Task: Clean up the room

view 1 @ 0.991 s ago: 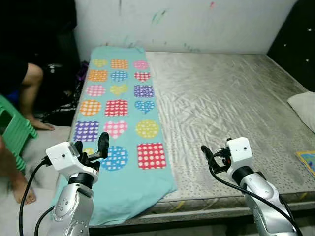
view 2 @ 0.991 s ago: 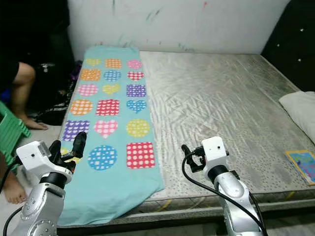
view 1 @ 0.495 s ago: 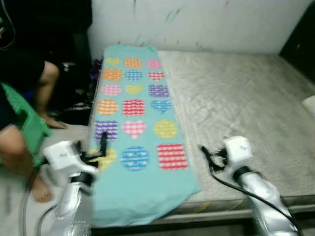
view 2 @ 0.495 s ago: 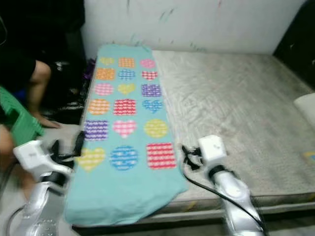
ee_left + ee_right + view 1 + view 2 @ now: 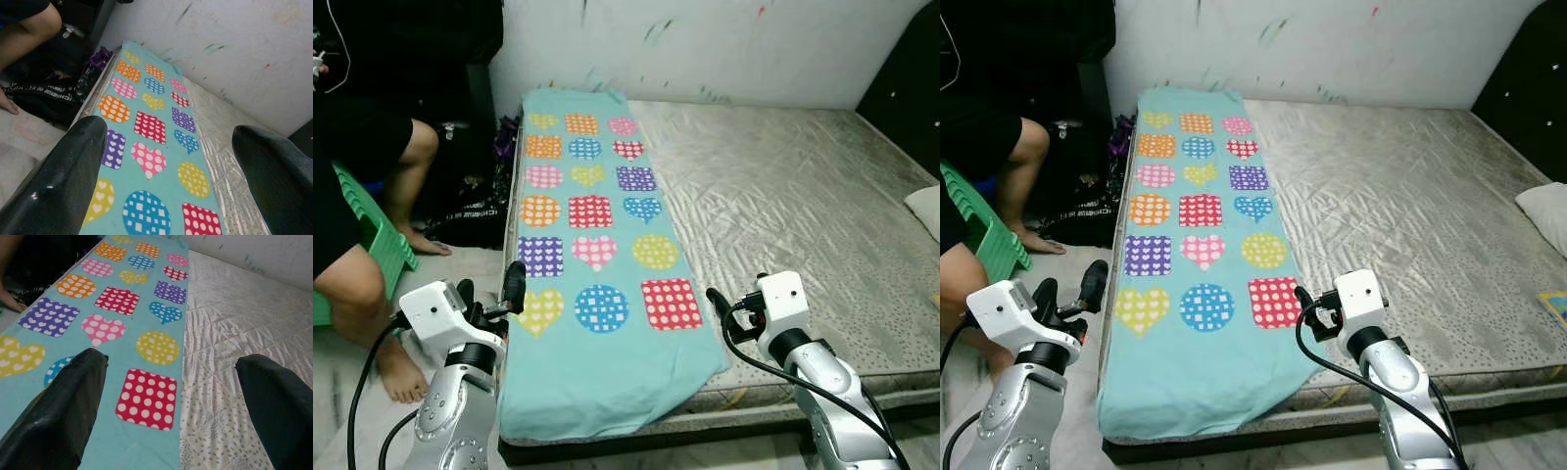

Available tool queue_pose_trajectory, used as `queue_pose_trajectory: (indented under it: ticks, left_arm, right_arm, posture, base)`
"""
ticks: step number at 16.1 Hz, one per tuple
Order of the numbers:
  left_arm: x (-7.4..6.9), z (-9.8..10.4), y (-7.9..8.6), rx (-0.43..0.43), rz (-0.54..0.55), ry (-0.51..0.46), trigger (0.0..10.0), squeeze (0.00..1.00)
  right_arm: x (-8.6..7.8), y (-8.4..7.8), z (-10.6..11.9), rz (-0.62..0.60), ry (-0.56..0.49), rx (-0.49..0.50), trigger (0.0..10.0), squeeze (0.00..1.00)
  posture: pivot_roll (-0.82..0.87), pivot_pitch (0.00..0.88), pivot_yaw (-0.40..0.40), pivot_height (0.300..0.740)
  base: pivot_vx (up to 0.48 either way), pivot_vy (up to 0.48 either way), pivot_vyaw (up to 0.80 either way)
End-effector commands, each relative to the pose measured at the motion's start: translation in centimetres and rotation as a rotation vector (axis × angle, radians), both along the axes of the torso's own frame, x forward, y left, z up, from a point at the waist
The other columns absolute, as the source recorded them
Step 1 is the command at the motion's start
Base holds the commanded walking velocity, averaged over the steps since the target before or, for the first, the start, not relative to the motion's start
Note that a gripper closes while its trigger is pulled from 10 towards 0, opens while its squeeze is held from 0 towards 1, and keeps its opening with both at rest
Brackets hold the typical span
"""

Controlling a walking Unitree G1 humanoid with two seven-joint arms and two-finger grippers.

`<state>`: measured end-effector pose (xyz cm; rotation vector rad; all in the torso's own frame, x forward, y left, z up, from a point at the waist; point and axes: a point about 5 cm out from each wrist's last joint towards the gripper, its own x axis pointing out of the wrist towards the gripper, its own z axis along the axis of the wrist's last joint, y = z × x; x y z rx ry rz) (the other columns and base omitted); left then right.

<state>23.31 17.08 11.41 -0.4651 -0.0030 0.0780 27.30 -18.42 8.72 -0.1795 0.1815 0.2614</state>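
Note:
A long turquoise blanket (image 5: 597,255) printed with coloured hearts, circles and squares lies flat along the left side of the grey mattress (image 5: 803,206). Its near end hangs over the bed's front edge. My left gripper (image 5: 491,294) is open and hovers just off the bed's left front corner, beside the blanket's edge. In the left wrist view its fingers (image 5: 63,181) frame the blanket (image 5: 151,127). My right gripper (image 5: 1307,308) is open above the blanket's near right corner, holding nothing. The red dotted square (image 5: 146,399) lies between its fingers (image 5: 58,416) in the right wrist view.
A person sits on a green stool (image 5: 372,240) at the left, with bare legs and a foot (image 5: 401,377) on the floor near my left arm. A black bag (image 5: 475,211) lies beside the bed. A white pillow (image 5: 925,208) rests at the right edge.
The whole view has shifted, so the blanket now sits more toward the middle and the person shows more. Both grippers keep the same open pose.

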Motion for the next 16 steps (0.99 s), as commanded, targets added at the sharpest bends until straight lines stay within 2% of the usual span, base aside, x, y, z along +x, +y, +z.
queue_pose_trajectory:
  ticks: [1, 9, 14, 16]
  left_arm:
    - [-0.07, 0.08, -0.57, -0.022, -0.004, -0.001, 10.0, 0.0]
    - [-0.28, 0.48, -0.71, -0.035, -0.028, -0.036, 10.0, 0.0]
    - [-0.25, 0.34, -0.68, -0.028, -0.029, -0.02, 10.0, 0.0]
    - [-0.2, 0.29, -0.72, -0.021, -0.031, -0.014, 10.0, 0.0]
  right_arm:
    - [-0.01, -0.6, 0.13, -0.014, 0.0, -0.008, 10.0, 0.0]
    - [0.04, -0.62, 0.08, -0.02, 0.006, 0.004, 10.0, 0.0]
    - [0.04, -0.69, -0.02, -0.029, 0.012, 0.01, 10.0, 0.0]
    - [0.1, -0.66, 0.03, -0.026, 0.007, 0.007, 10.0, 0.0]
  posture:
    - [-0.05, 0.061, -0.076, 0.74]
    - [-0.04, 0.069, -0.076, 0.74]
    - [-0.04, 0.067, -0.075, 0.74]
    - [-0.04, 0.069, -0.073, 0.74]
  base:
    - [0.0, 0.0, 0.0]
    - [0.0, 0.0, 0.0]
    - [0.0, 0.0, -0.75]
    - [0.0, 0.0, 0.0]
